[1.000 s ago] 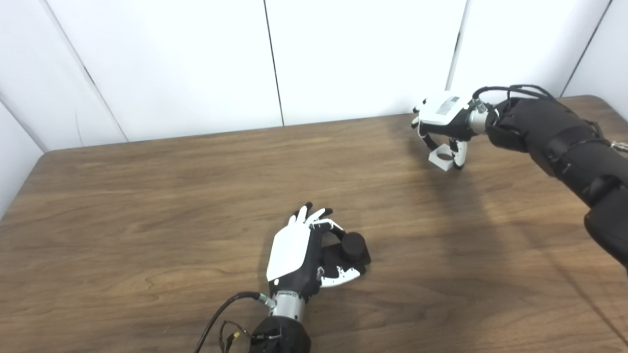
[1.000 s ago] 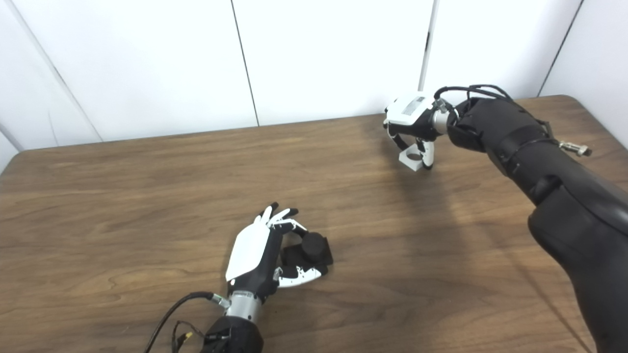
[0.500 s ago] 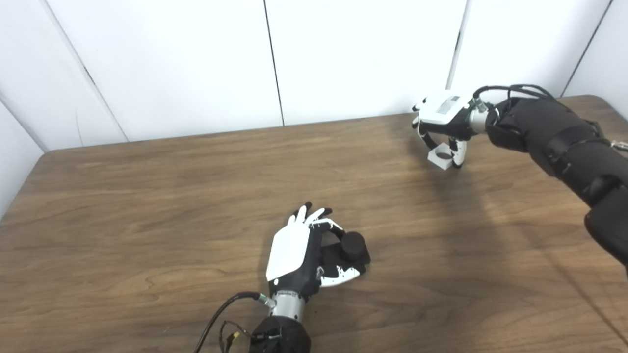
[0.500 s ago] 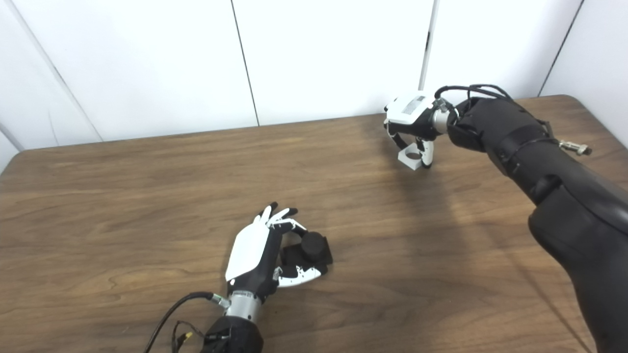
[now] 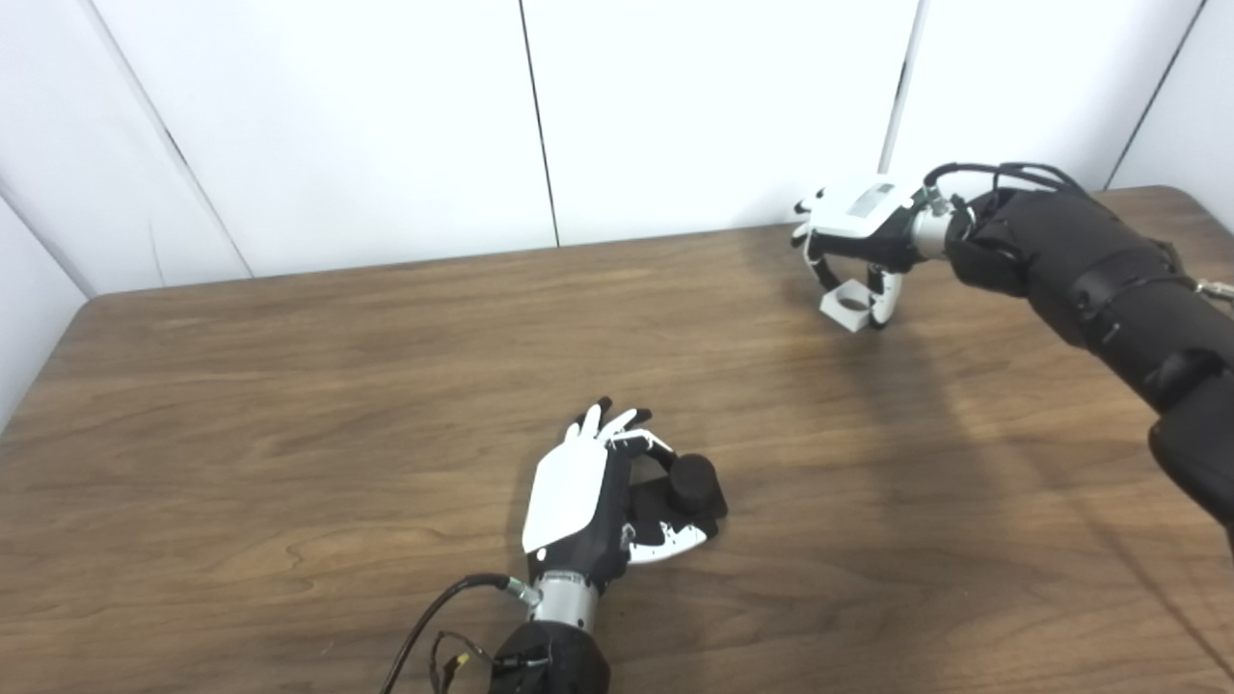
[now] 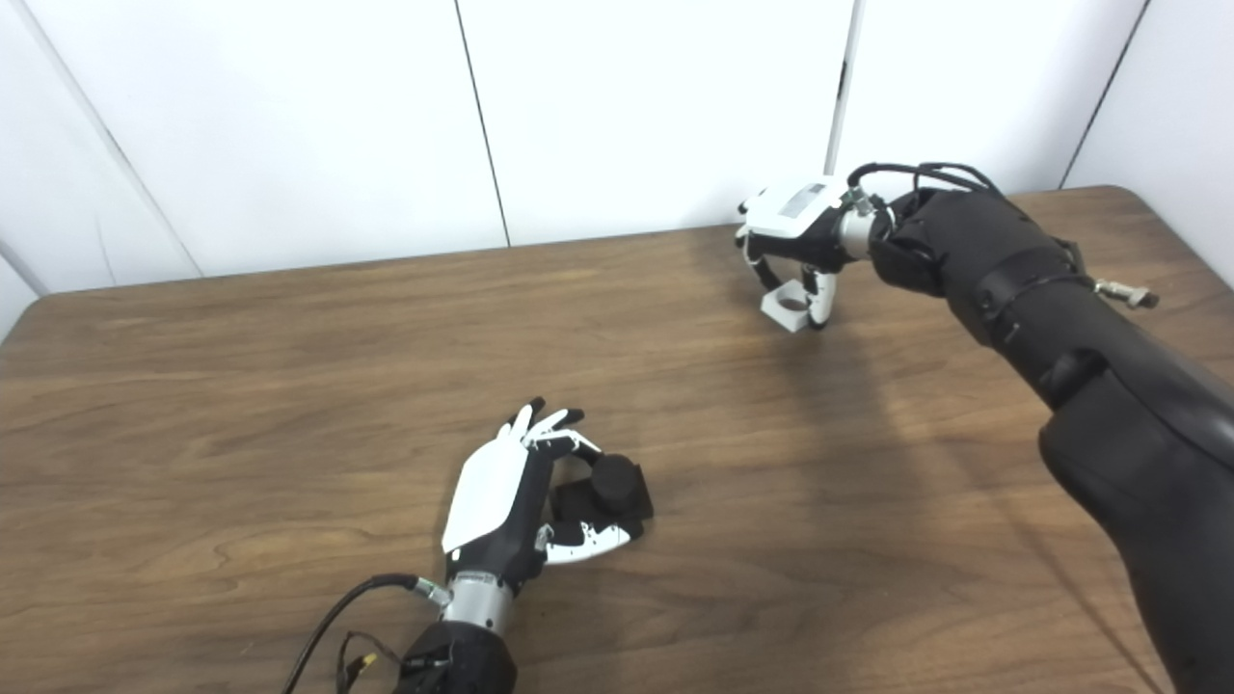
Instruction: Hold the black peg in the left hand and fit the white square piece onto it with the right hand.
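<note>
The black peg (image 5: 692, 482), a short round post on a dark square base, sits low on the wooden table near the front middle. My left hand (image 5: 588, 492) is shut on it, fingers and thumb wrapped round the base from the left. Far back on the right, my right hand (image 5: 858, 226) is shut on the white square piece (image 5: 846, 304), a small white block with a round hole. The piece hangs between thumb and fingers just above the tabletop (image 5: 289, 405), well apart from the peg.
White wall panels (image 5: 675, 106) rise right behind the table's far edge, close to the right hand. The right forearm (image 5: 1089, 275) stretches across the table's right side. A black cable (image 5: 434, 617) trails from the left wrist at the front edge.
The right hand has lifted a little and moved leftward with the white square piece in it. The left hand and the peg have stayed put.
</note>
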`<state>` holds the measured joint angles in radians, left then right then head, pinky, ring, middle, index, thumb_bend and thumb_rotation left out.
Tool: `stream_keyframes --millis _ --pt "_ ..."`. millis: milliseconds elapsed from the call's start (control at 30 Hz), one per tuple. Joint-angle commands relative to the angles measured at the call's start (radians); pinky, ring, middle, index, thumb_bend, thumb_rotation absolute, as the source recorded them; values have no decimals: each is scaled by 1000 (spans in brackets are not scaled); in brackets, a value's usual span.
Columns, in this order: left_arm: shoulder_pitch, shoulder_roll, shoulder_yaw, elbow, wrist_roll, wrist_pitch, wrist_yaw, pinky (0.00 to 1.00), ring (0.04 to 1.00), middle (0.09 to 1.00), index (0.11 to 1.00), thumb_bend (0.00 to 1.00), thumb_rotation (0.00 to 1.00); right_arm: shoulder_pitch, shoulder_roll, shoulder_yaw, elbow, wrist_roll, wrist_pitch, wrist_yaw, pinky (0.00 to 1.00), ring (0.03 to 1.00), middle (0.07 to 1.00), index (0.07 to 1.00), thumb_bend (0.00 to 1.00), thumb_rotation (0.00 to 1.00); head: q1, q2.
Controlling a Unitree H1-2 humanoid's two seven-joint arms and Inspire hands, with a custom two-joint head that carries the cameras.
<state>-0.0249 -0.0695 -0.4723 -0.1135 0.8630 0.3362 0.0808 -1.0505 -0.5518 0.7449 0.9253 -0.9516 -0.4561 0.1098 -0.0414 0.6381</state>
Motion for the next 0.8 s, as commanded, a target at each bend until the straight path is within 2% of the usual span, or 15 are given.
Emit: stream_keyframes --millis 0,133,533,767 --pt "22 -2 4 43 13 23 9 1000 1000 884 485 524 68 -41 -39 -44 -88 29 21 51 1000 1000 905 492 524 139 0 1" --pt "21 7 10 36 12 24 1 1000 1000 883 484 525 68 -10 -58 -88 -188 48 43 118 1000 1000 904 492 525 140 -3 4" --pt "21 24 34 6 6 51 -60 1000 1000 889 485 523 70 110 -97 -211 -500 64 86 233 1000 1000 891 491 525 140 -14 17" --pt "20 23 44 3 -2 69 -93 1000 1000 888 485 523 70 181 -106 -268 -652 100 73 278 1000 1000 876 490 525 140 -13 22"
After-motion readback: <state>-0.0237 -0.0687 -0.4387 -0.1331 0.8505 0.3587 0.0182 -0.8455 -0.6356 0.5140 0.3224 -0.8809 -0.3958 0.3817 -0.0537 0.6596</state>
